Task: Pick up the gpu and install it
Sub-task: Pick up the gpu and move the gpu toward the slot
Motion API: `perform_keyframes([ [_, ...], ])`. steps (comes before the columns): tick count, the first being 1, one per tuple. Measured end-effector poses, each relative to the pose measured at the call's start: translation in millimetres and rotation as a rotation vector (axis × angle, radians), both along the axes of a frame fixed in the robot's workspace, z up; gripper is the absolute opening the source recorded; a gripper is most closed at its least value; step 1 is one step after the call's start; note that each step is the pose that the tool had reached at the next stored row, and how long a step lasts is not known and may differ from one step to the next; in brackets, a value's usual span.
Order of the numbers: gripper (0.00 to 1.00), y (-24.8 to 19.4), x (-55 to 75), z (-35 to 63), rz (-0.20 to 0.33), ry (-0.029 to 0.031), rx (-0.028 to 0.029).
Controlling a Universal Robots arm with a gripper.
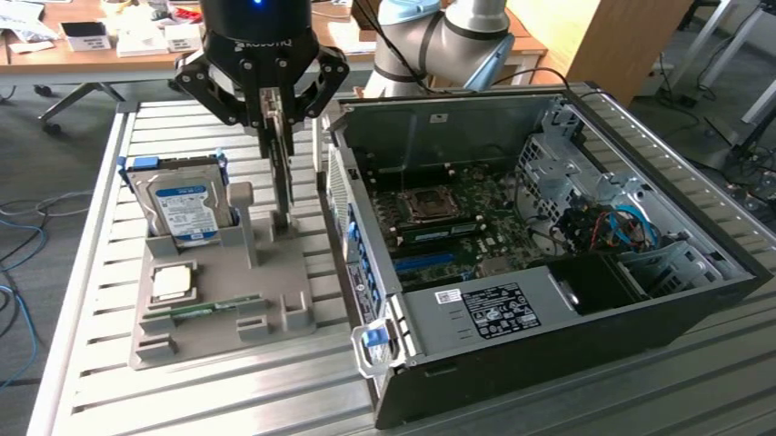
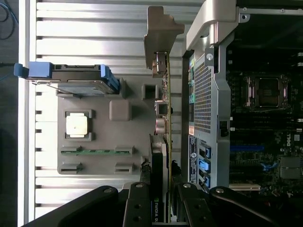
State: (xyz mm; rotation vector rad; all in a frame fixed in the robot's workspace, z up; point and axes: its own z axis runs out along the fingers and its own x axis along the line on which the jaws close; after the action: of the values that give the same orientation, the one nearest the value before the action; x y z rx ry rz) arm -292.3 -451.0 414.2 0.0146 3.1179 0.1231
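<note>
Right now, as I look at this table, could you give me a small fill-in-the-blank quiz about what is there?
1. The black gripper is shut on the thin green gpu card with the silver end bracket, holding it ___, not flat.
2. The silver hard drive wears a ___-and-white label.
3. The grey plastic holder lies beside the black computer case, whose side is ___.
Missing words: upright; blue; open.
</note>
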Motion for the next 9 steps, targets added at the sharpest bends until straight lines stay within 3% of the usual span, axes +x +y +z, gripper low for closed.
perform_keyframes([
  [9, 0.27, 0.0, 7.7, 0.5, 0.000, 0.0000, 0.0027],
])
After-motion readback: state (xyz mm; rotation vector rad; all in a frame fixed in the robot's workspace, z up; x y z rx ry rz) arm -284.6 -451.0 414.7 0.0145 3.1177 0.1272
